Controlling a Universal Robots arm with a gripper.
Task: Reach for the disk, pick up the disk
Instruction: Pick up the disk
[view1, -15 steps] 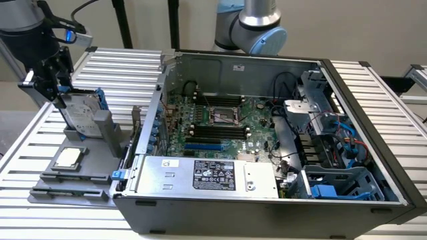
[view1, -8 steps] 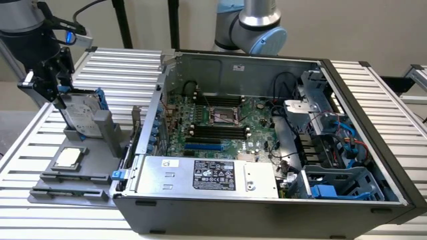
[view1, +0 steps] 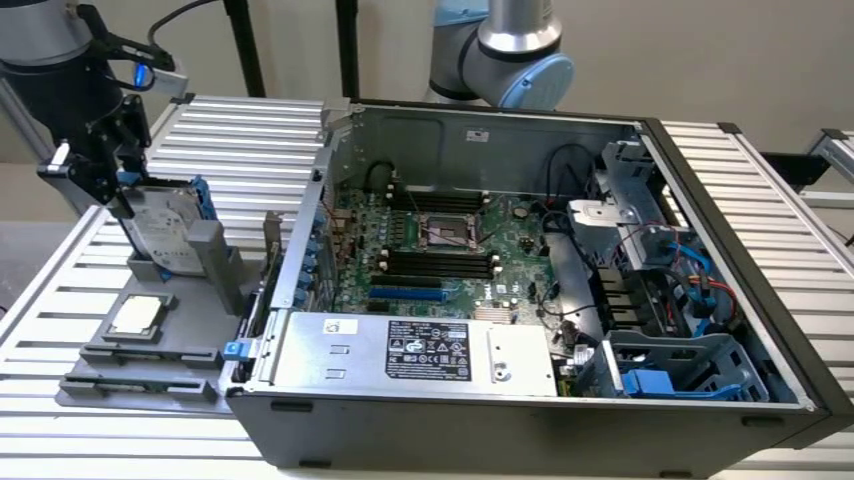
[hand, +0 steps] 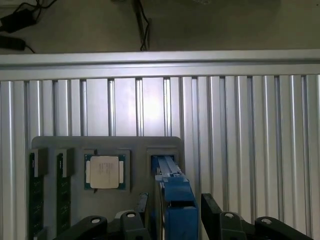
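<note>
Jaws stand spread on either side of the disk's top edge. In the wrist view a thin gap shows between one finger (hand: 210, 212) and the blue rail. The gripper (view1: 124, 190) (hand: 175, 200) hangs at the exterior view's left, low over the disk (view1: 167, 230) (hand: 172, 185). The disk stands upright in a slot of the grey holder (view1: 214, 262). The holder sits on the slatted table (view1: 747, 190), just beside the open computer case (view1: 534, 410). A square chip (view1: 138, 315) (hand: 104, 171) lies flat in the holder near the disk.
</note>
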